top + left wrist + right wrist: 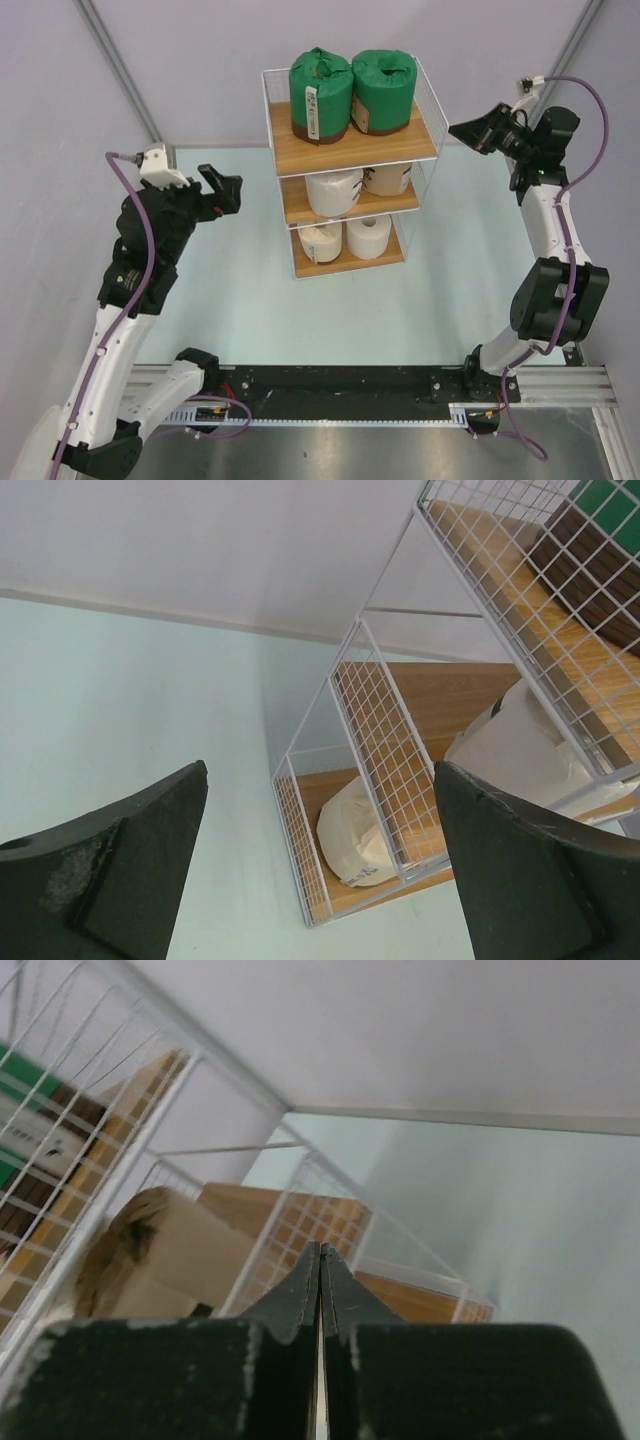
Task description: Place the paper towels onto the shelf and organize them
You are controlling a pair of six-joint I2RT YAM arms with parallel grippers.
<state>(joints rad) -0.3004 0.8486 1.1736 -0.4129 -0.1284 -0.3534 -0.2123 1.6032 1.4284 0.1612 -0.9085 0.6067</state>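
Paper towels (320, 90) on shelf (360, 148), between spread left jaws, closed right jaws.

The shelf (268, 120) is thin white-coated wire, smooth and slightly shiny, carrying light-brown wooden boards (400, 148) with visible grain and a dull satin finish. The two green rolls (320, 92) wear crinkled wrap with a faint sheen and a paper label. The cream-white rolls (333, 190) and the tan roll (388, 178) look like soft, matt paper. The left gripper (320, 772) has fingers (130, 870) of matt black plastic, scuffed grey in places; the right gripper (320, 1250) shows the same plastic, flecked pale. The table (420, 300) is smooth and matt. The rail (560, 385) is bare brushed metal.
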